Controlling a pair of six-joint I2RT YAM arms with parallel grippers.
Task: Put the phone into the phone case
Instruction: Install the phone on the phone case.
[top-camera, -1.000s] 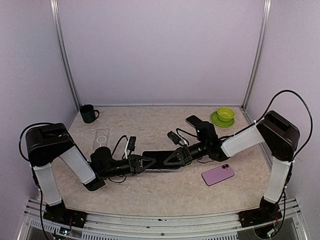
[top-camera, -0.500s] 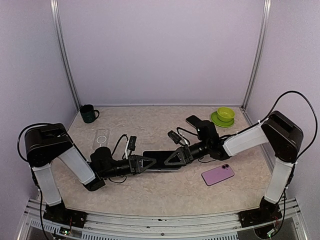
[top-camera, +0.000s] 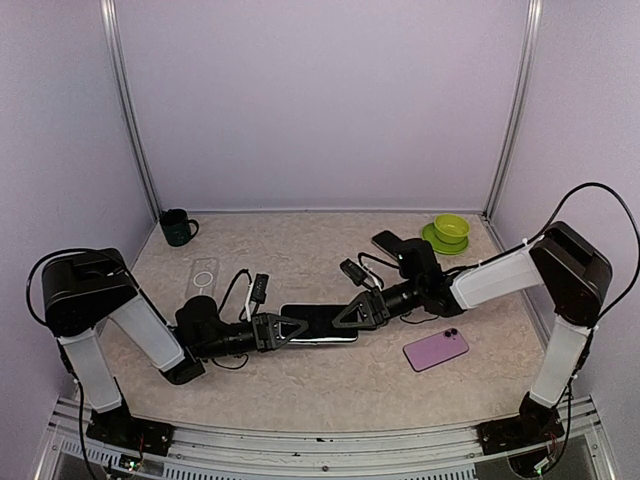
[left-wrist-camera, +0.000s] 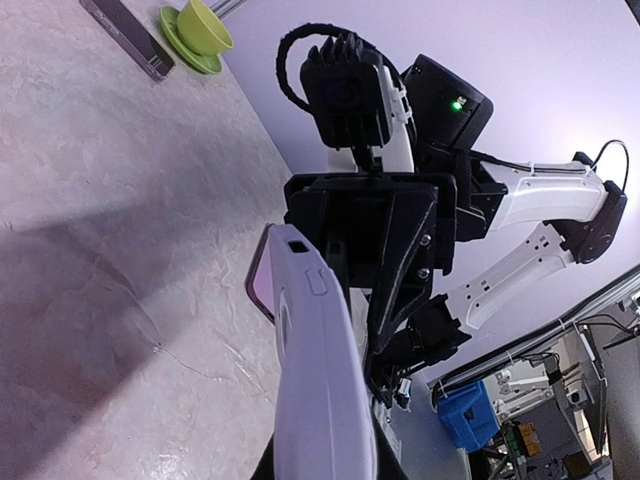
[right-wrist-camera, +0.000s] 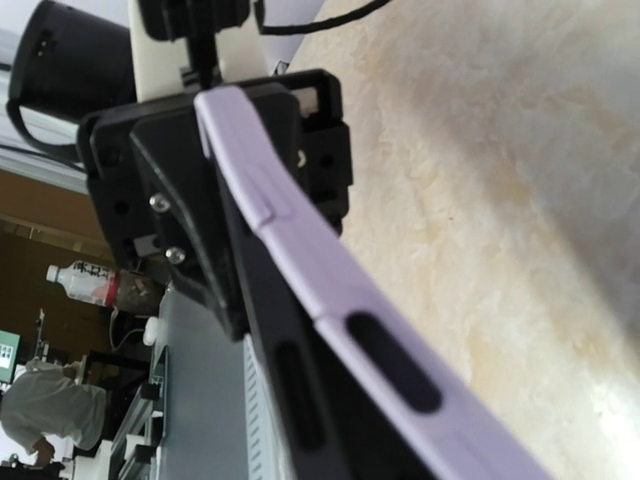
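A black phone sits in a lavender case and is held level just above the table's middle, gripped at its left end. My left gripper is shut on its left end. My right gripper is opening at its right end. In the left wrist view the lavender case edge runs away from me to the right gripper. In the right wrist view the case edge lies over the dark phone body and ends at the left gripper.
A purple phone-shaped item with camera lenses lies flat at the front right. A dark phone and a green bowl on a saucer are at the back right. A white device and a dark mug are at the left.
The held phone and the left gripper have shifted slightly to the left and toward the front. The left grip stays shut; the right gripper is opening.
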